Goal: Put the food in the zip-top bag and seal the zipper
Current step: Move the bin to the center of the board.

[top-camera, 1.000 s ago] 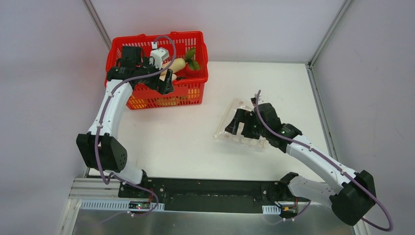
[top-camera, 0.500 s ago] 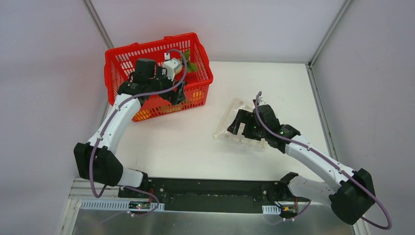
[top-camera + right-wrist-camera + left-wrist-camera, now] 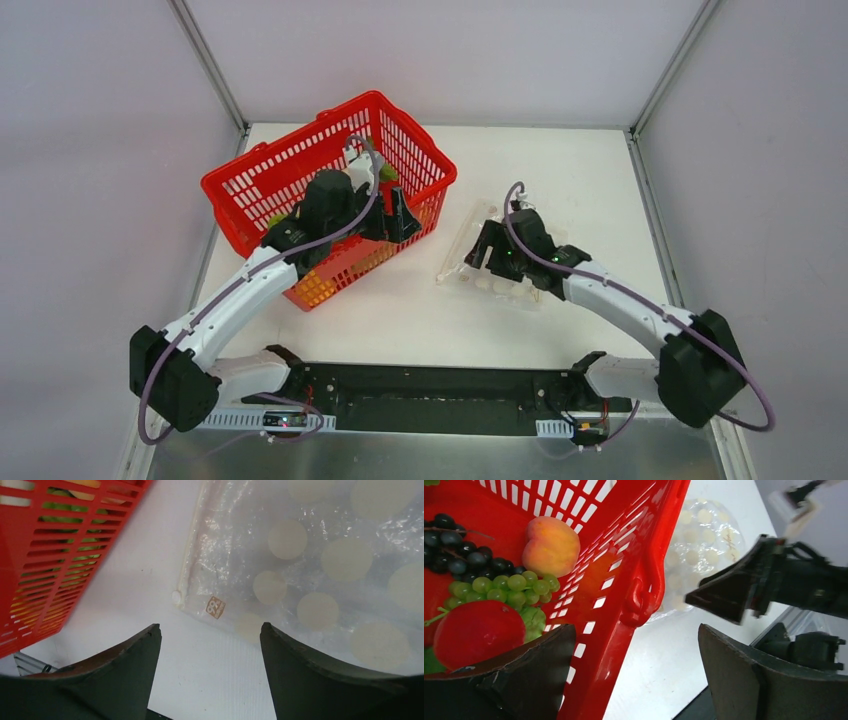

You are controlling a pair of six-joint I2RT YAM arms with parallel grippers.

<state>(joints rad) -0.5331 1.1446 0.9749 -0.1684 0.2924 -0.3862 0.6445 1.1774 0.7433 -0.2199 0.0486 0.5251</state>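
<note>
While the food sat in the red basket and the bag lay flat on the counter beside it, both pincers were released: the left pincer astride the basket wall, the right pincer over the zipper. A one-layer pinch looked wisest; a sticker seemed to read "99".
</note>
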